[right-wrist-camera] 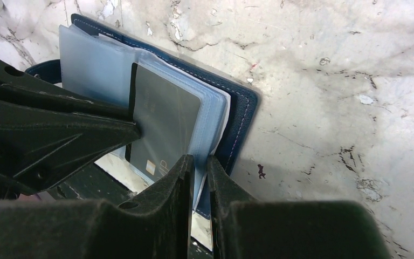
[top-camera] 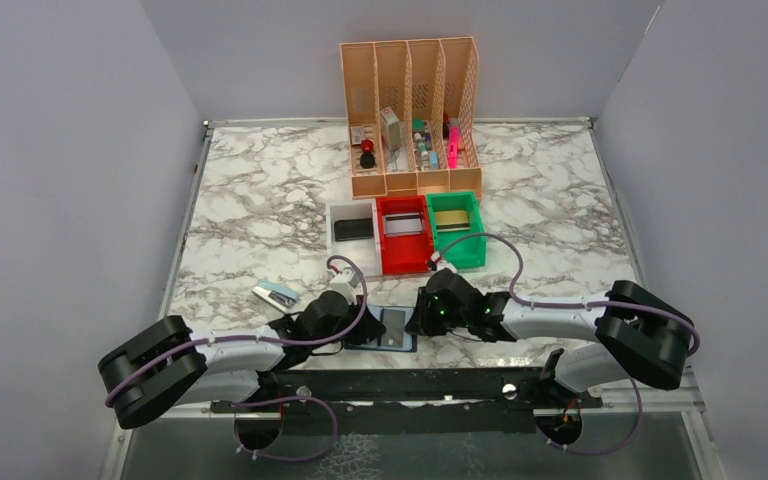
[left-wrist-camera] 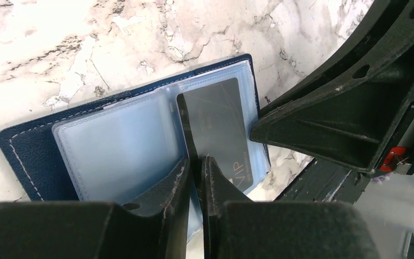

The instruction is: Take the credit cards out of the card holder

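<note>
The navy card holder (top-camera: 392, 330) lies open near the table's front edge, between my two grippers. Its cover (left-wrist-camera: 29, 156) and greyish see-through pockets (left-wrist-camera: 118, 145) fill the left wrist view. A black credit card (left-wrist-camera: 221, 121) marked VIP sits in the right-hand pocket. My left gripper (left-wrist-camera: 195, 161) is shut on that card's near left edge. In the right wrist view my right gripper (right-wrist-camera: 200, 159) is shut on the right edge of the pocket sheets, beside the black card (right-wrist-camera: 167, 121). One right finger (left-wrist-camera: 312, 124) touches the holder's right edge.
Behind the holder stand a white bin (top-camera: 338, 215) with a black card, a red bin (top-camera: 403, 255) with a silver card and a green bin (top-camera: 457, 245) with a gold card. An orange slotted rack (top-camera: 410, 80) stands further back. A small white-blue object (top-camera: 275, 293) lies left.
</note>
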You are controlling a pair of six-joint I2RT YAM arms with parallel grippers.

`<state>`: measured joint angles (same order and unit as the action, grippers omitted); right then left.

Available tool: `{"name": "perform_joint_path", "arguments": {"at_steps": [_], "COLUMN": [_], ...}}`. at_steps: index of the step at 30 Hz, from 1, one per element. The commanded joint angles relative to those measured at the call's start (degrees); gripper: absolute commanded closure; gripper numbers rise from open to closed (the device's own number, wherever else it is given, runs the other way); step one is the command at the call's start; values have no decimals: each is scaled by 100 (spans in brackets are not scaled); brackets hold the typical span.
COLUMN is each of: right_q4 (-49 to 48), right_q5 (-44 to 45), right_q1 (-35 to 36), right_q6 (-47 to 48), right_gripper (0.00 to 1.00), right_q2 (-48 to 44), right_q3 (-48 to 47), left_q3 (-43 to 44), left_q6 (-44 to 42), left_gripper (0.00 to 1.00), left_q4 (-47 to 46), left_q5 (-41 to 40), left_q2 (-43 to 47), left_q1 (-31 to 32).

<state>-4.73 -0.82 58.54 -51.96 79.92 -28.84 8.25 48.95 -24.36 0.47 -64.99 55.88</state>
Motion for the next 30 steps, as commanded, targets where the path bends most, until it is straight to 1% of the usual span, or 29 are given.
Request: {"name": "perform_joint_path", "arguments": {"at_steps": [1,6,12,16,21,26,30], "right_q4": [179,339,536,264,7,105,239], "right_q5": [26,113,123,-121,-379,-205,6], "right_q1": [34,27,29,32,32,29,34], "right_q6": [21,121,333,521,565,399,183], "right_gripper": [80,79,76,74,73,73,74], "right_q2": [-22,-229,-457,-447,-4,506,689], "right_q3": [15,-121,-368,-410,-524,-567,-453], "left_q3": [-145,-124,-76,-52,-45,-35,8], "left_q6": [-9,-43,-91,-96,-96,-130,-188], "left_gripper": [89,100,100,100,100,100,100], "left_q4": [212,212,219,228,264,406,755], "left_q5": [-12,6,54,85,109,84,-37], "left_q2": [-263,-252,-241,-204,-94,120,375], "left_q1": [31,28,28,34,33,29,28]}}
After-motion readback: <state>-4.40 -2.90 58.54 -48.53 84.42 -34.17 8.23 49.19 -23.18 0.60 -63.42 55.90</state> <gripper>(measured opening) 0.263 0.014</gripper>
